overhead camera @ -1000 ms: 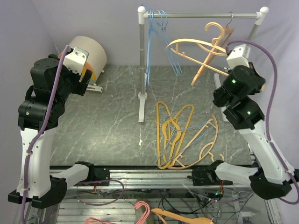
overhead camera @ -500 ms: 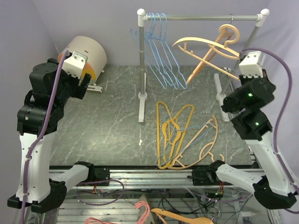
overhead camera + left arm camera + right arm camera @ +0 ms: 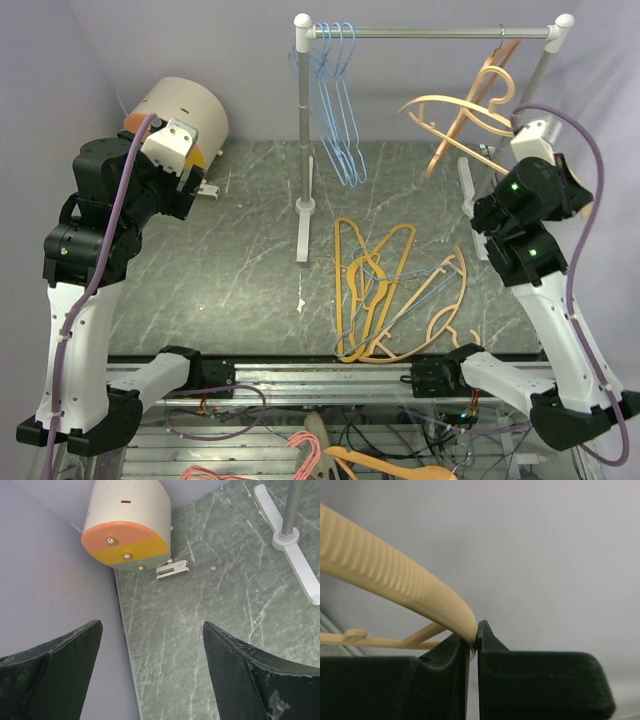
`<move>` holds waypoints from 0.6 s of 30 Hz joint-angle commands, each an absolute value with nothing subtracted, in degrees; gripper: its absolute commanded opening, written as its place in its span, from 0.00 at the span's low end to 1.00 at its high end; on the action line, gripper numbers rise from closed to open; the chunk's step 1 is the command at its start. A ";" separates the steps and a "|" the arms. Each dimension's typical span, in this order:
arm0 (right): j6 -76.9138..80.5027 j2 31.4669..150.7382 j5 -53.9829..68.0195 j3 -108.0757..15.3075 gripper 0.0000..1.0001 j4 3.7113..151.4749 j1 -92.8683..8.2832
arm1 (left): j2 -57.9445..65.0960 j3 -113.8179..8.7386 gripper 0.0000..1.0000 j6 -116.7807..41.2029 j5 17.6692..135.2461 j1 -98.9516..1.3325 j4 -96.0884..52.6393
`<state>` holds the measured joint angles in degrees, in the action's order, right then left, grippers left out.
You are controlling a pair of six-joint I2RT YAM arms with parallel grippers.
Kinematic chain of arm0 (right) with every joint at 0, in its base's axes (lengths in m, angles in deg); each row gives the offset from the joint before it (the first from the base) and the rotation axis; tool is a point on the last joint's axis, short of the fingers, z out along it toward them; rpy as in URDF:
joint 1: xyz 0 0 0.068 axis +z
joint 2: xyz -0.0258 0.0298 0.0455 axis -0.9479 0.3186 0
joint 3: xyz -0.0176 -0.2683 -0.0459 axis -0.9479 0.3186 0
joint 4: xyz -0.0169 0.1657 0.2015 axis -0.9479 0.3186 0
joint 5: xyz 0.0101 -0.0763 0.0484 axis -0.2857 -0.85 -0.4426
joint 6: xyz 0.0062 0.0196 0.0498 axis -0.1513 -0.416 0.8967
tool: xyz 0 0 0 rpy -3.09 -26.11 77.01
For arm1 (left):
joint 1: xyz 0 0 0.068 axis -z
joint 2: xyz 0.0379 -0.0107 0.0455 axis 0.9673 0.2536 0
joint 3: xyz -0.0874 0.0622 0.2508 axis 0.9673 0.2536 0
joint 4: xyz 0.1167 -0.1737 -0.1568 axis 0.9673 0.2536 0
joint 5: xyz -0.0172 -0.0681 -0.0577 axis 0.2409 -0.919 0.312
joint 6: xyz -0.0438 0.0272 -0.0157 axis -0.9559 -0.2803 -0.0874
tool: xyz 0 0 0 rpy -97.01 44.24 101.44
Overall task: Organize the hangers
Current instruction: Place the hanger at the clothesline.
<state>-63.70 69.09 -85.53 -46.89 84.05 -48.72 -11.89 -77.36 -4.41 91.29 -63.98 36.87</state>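
tan ribbed plastic hanger is pinched at one arm tip by the right gripper, jaws clamped on it, near the right end of the grey metal rail. light-blue wire hangers hang at the rail's left end. orange and tan hangers lie tangled on the green marbled table. the left gripper is spread wide, holding nothing.

The top external camera sits high behind the arm bases, looking down over the table to the clothes rail. The left wrist camera looks down past the spread left gripper at the far-left corner, sharing the cream drum and the rail's foot with that view. The right wrist camera, very close, faces the wall across the tan hanger pinched in the right gripper.
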 commanded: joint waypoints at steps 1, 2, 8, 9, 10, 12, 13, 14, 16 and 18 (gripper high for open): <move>-53.55 63.75 -86.30 -46.45 0.00 93.01 -50.88 | -12.63 -76.17 0.92 -4.72 88.17 -64.68 37.61; -52.54 63.02 -86.23 -46.43 0.00 94.50 -51.09 | -12.73 -75.83 0.92 -4.57 88.00 -64.60 37.60; -47.13 60.83 -86.21 -46.93 0.00 102.00 -51.88 | -12.94 -74.56 0.92 -4.90 86.87 -64.48 37.12; -46.36 60.60 -86.10 -47.14 0.00 102.97 -52.11 | -12.91 -74.63 0.92 -5.00 86.75 -64.50 37.15; -45.72 60.32 -86.11 -47.39 0.00 103.69 -52.26 | -12.82 -74.86 0.92 -4.96 86.58 -64.44 37.29; -44.77 59.60 -86.25 -48.04 0.00 104.87 -52.71 | -12.62 -75.34 0.92 -4.99 86.40 -64.41 37.66; -44.25 59.14 -86.43 -48.40 0.00 105.58 -52.97 | -12.60 -75.52 0.92 -4.95 86.39 -64.41 37.74; -43.59 58.69 -86.41 -48.70 0.00 106.47 -53.25 | -12.55 -75.60 0.92 -4.92 86.31 -64.41 37.84; -42.24 57.84 -86.55 -48.84 0.00 107.96 -53.69 | -12.60 -75.51 0.92 -4.90 86.26 -64.33 37.84; -40.83 56.97 -86.98 -48.46 0.00 109.27 -53.98 | -12.60 -75.32 0.92 -4.93 85.90 -64.24 37.57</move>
<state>-45.73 59.43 -85.92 -46.60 105.90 -53.05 -12.13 -74.91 -4.41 87.92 -63.95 37.41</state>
